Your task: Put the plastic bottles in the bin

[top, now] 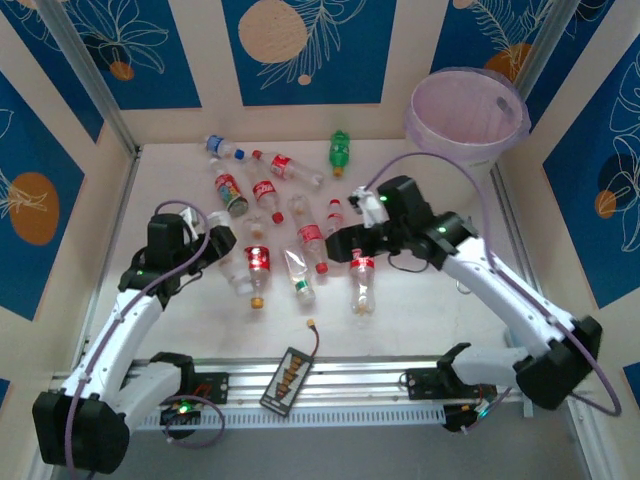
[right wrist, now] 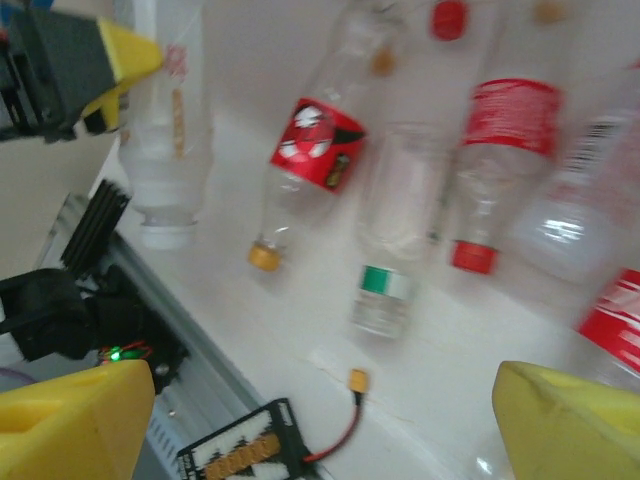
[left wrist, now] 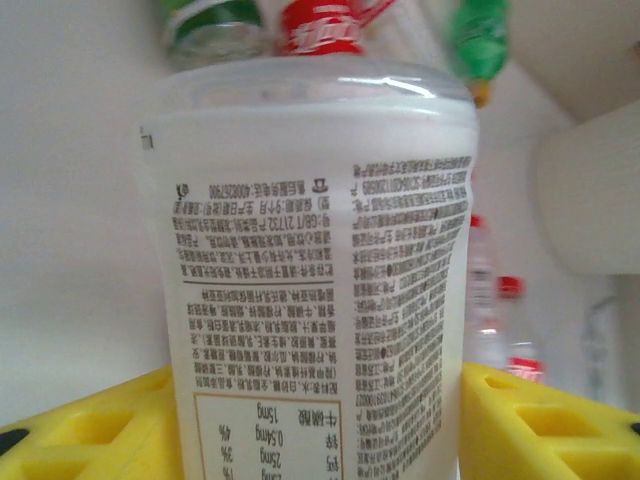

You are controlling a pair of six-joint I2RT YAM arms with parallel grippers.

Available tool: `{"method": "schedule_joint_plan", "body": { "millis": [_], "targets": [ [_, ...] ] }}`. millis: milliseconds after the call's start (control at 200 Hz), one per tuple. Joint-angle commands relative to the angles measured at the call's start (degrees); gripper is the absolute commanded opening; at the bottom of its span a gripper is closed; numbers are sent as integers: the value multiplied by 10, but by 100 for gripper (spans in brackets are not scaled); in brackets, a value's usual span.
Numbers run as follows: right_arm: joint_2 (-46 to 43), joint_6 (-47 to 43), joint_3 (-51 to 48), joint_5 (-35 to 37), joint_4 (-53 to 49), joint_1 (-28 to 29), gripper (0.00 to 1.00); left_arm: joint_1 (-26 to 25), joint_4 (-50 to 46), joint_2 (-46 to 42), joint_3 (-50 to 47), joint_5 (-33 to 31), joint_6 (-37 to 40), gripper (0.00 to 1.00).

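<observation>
White tabletop [top: 420, 330], plastic bottles [top: 258, 262] strewn mid-field; bin [top: 470, 150] in the far right corner. My left end effector [left wrist: 320, 440] clamps a white-labelled bottle [left wrist: 320, 260], presumably for transfer — right end effector [right wrist: 325, 400] spread wide above others, poised to pick.

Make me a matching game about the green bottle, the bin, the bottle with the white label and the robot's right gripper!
Things:
1. green bottle
2. bin
3. white-label bottle
4. right gripper

Clues:
A. between the fingers of the left gripper
B. open, holding nothing
C. standing in the far right corner
D. has an orange cap

Pairs: 1-D, 2-C, 3-A, 4-B
</observation>
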Motion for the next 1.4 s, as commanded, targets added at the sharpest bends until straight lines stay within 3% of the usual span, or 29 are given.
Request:
{"method": "schedule_joint_plan", "body": {
  "millis": [0,80,230,310,490,675,820,915,1065,1245,1391],
  "targets": [
    [58,39,10,-75,119,34,88,-7,154,12,-36,109,-123,60],
    [122,54,34,-100,156,47,88,-10,238,38,-51,139,-178,62],
    [224,57,102,-104,170,76,87,-26,277,59,-37,138,-202,62],
    [248,58,116,-85,186,95,87,-33,273,66,-26,127,-205,62],
    [291,84,135,-123,221,92,85,-47,314,94,-18,122,-224,62],
    [301,105,132,-133,243,89,74,-62,357,118,-13,120,-244,61],
    [302,111,127,-141,244,80,60,-67,360,121,-9,111,-243,62],
    [292,110,122,-140,240,74,55,-68,359,122,-7,110,-238,71],
    [263,71,148,-109,159,57,55,-58,338,112,8,114,-210,100],
    [212,-7,222,8,-11,10,55,-7,225,66,44,113,-134,100],
    [185,-67,306,90,-100,-44,54,-3,114,61,61,84,-56,100]
  ]
}}
